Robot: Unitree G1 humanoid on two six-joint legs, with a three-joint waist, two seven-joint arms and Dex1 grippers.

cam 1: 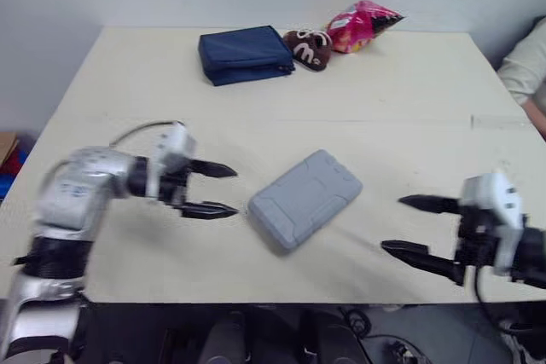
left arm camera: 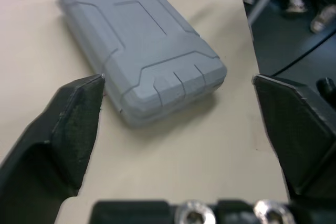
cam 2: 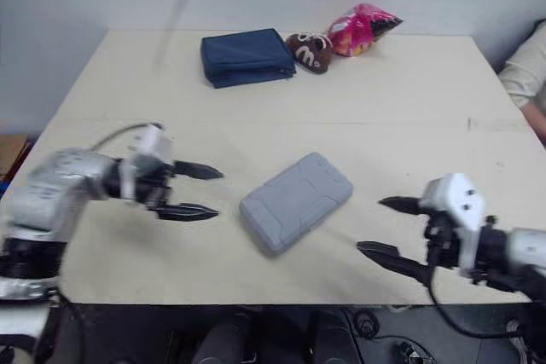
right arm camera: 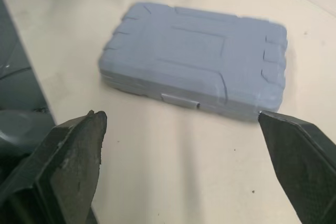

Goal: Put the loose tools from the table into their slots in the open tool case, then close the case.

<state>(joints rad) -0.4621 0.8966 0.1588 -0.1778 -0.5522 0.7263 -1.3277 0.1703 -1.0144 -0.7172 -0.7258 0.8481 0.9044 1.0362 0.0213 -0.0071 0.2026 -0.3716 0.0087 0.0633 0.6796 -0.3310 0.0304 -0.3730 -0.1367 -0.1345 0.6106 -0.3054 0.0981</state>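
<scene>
Though closed, tool case (cam 1: 304, 199) between left claw (cam 1: 235, 191) and right claw (cam 1: 392, 224).

The grey tool case (cam 1: 304, 198) lies closed and flat, angled, mid-table.

Matt grey moulded-plastic tool case (cam 1: 304, 199) on smooth matt beige table (cam 1: 128, 83).

Bright, even light; tool case (cam 1: 304, 198) casts a soft shadow (near edge).
</scene>
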